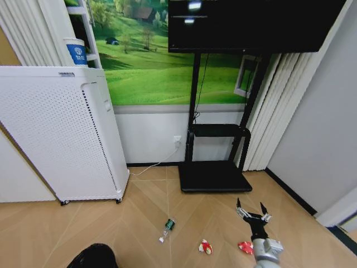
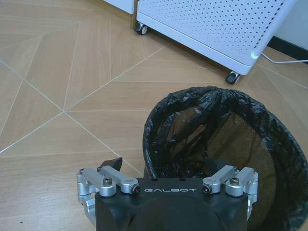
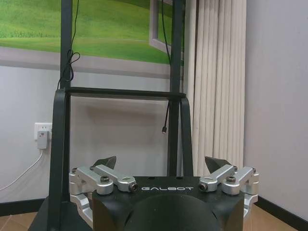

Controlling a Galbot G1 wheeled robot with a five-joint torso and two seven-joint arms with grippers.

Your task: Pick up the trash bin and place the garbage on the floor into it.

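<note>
- Your right gripper (image 1: 252, 207) is spread wide, holding nothing, held well above the floor, pointing level toward the TV stand.
- One red-and-white wrapper (image 1: 205, 247) lies left of the other; the bottle (image 1: 167, 228) farther left, long axis diagonal.
- Left gripper (image 2: 169, 191) sits at the trash bin (image 2: 226, 144) rim; it's open, not clamped.
- Right arm's nearer.

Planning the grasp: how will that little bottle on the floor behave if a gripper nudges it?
The bottle lies on its side on smooth wood floor, so it will probably roll or skid. It looks small, clear and likely empty, so probably light and easily knocked away.
</note>
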